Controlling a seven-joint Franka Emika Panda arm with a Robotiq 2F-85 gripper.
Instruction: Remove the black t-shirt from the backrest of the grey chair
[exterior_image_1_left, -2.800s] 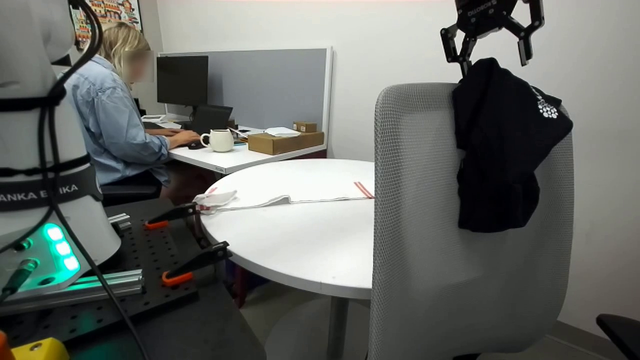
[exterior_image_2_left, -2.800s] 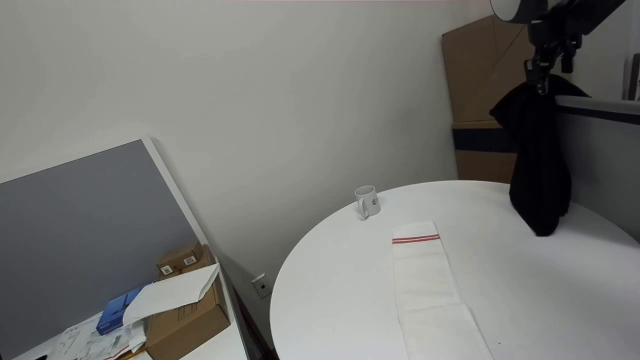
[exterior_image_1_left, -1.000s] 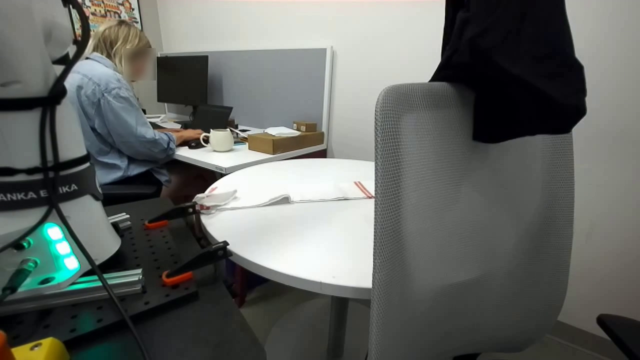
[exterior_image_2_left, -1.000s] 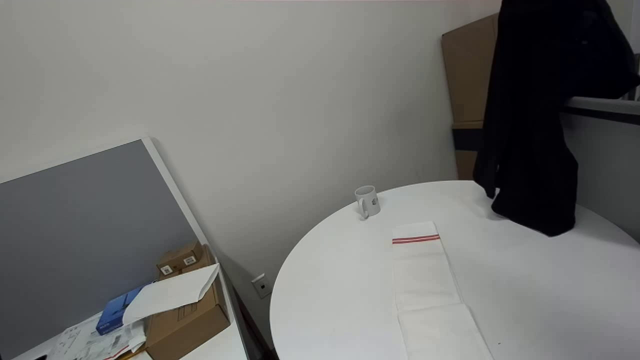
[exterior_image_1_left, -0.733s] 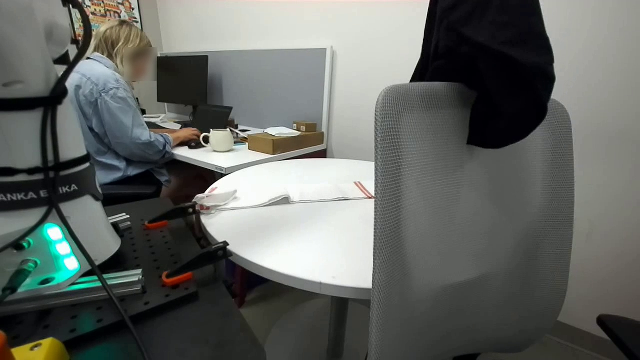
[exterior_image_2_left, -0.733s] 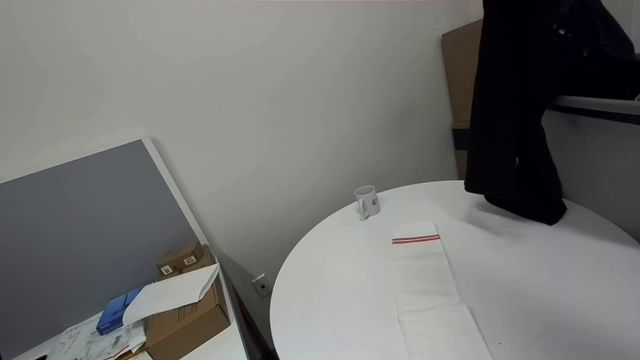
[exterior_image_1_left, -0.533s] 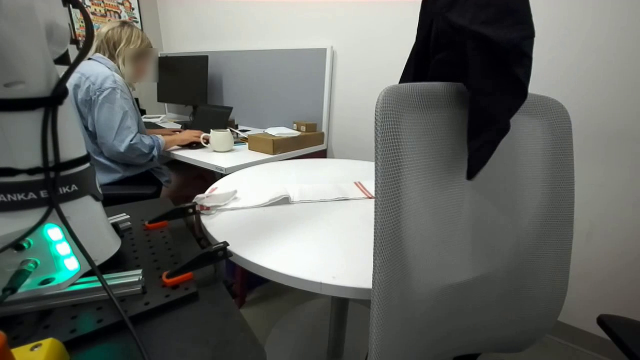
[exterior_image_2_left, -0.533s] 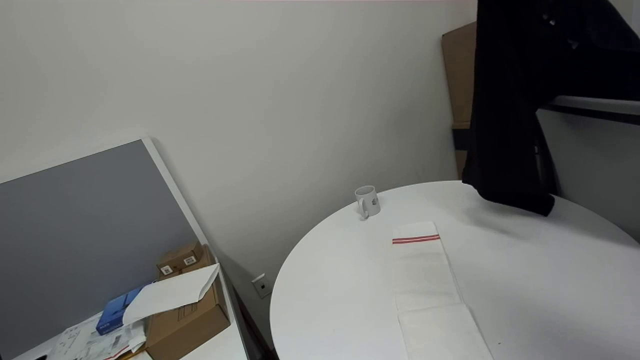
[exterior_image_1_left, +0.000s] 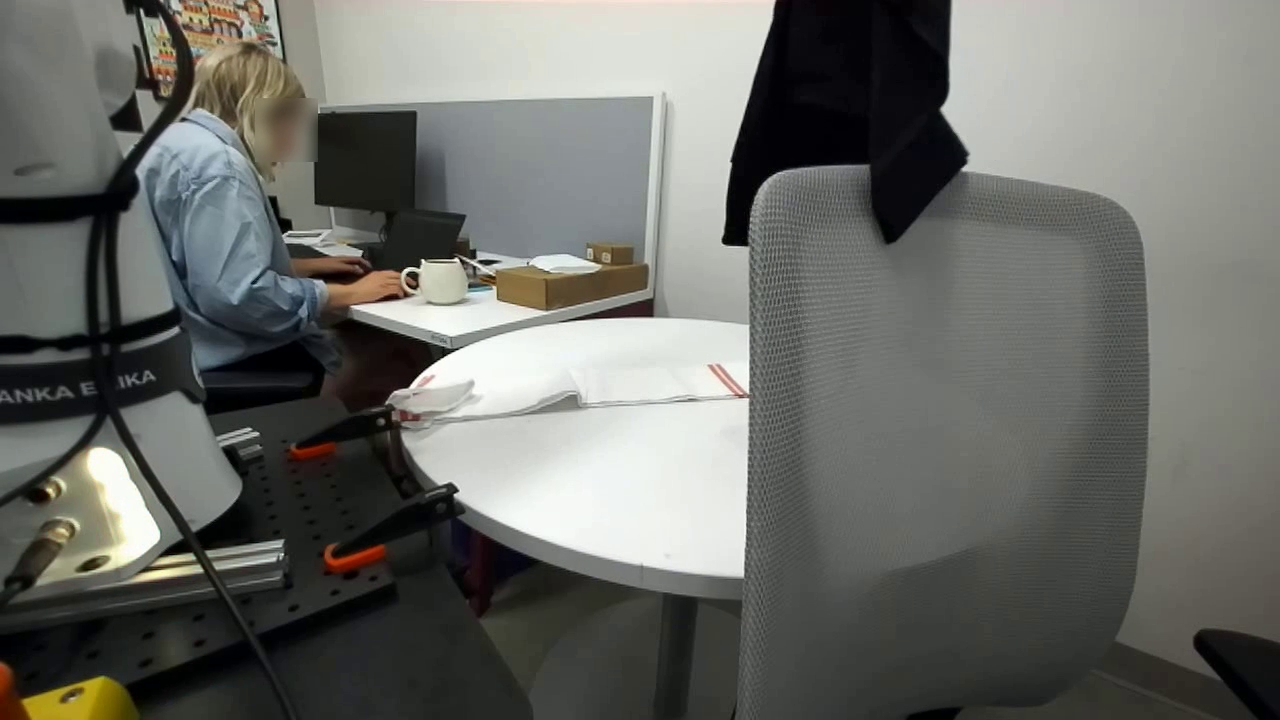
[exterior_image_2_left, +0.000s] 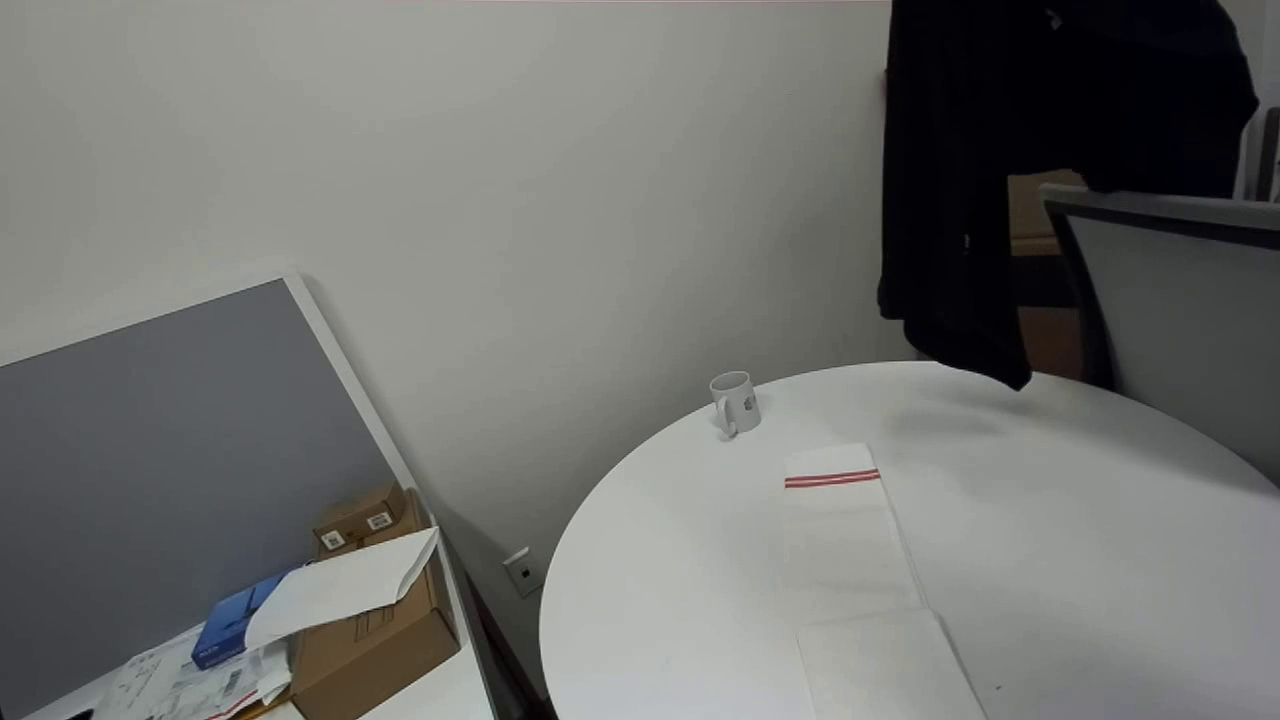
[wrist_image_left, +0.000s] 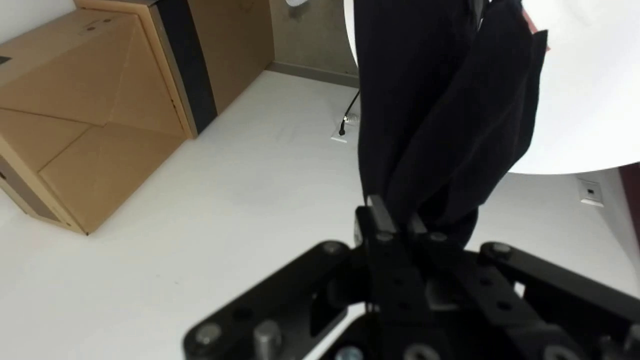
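The black t-shirt (exterior_image_1_left: 830, 90) hangs bunched from above, and my gripper (wrist_image_left: 398, 219) is shut on it in the wrist view. Both exterior views leave the gripper out, above their top edge. One pointed corner of the cloth drops in front of the backrest (exterior_image_1_left: 950, 420) near its upper left, while the longer part falls behind it. That longer part of the black t-shirt (exterior_image_2_left: 945, 200) ends just above the tabletop. Whether the cloth presses on the top edge of the grey chair (exterior_image_2_left: 1190, 300), I cannot tell.
Below is the round white table (exterior_image_2_left: 680, 600) with a striped white towel (exterior_image_2_left: 850, 560) and a mug (exterior_image_2_left: 740, 405). A person (exterior_image_1_left: 230, 220) sits at a desk behind. Big cardboard boxes (wrist_image_left: 100, 110) stand by the wall. An orange-tipped clamp (exterior_image_1_left: 400, 525) grips near the robot base.
The gripper, open at the chair top 2.8 seconds ago, has closed on the t-shirt and lifted it. The cloth has slid left along the backrest, its front part shrinking to a corner.
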